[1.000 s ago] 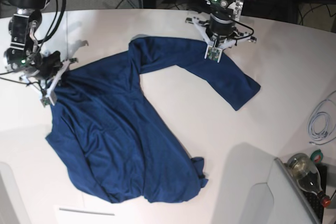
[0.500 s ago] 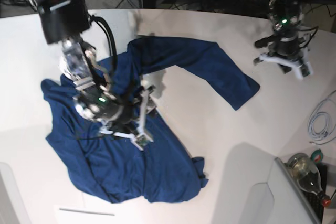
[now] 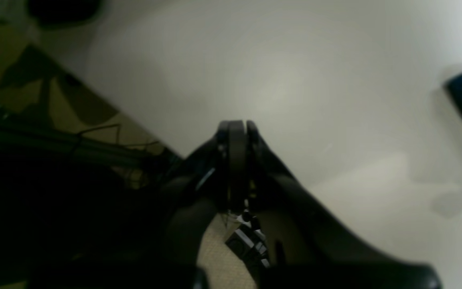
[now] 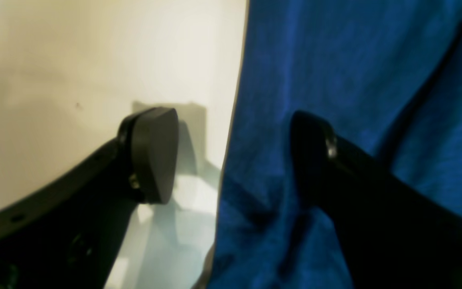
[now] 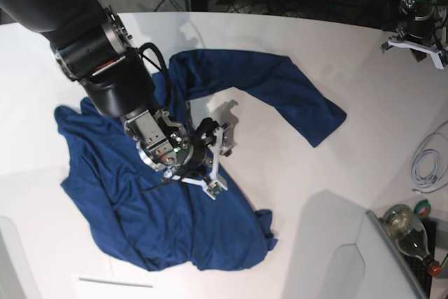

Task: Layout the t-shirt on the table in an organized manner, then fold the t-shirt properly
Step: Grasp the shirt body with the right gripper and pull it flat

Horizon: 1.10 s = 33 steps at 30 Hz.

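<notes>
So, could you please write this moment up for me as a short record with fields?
cloth: t-shirt, dark navy, spread unevenly with folds, not yet flat
surface: white table
right claw: right claw open, straddling the t-shirt's edge, one finger over bare table, the other over cloth
left claw: left claw shut, holding nothing, over bare table near the far edge, away from the cloth
other items: white cable and a bottle at the near corner on the left arm's side
fold status: not started
</notes>
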Each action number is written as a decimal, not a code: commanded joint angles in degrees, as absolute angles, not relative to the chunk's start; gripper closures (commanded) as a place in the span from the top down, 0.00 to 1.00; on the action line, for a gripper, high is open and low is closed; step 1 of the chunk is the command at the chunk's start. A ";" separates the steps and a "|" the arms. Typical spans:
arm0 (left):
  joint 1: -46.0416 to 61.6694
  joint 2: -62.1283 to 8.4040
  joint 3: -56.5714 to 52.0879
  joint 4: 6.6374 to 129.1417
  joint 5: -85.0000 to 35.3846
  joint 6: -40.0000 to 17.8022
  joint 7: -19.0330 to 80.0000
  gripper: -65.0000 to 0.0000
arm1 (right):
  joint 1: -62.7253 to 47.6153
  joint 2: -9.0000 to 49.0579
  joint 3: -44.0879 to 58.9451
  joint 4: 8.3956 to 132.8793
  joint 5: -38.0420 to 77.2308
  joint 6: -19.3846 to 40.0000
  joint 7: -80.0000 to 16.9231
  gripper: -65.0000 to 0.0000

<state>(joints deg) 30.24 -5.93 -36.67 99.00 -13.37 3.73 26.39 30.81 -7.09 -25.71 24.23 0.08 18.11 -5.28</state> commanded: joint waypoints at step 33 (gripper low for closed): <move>12.70 -7.08 -13.23 87.87 -12.88 3.12 25.10 0.19 | -14.55 9.19 -7.60 98.95 0.04 18.59 -36.18 0.03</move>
<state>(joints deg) 13.17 -6.70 -13.08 87.02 -13.08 2.96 26.39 -15.35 8.82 -7.90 97.47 -0.32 18.94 -37.82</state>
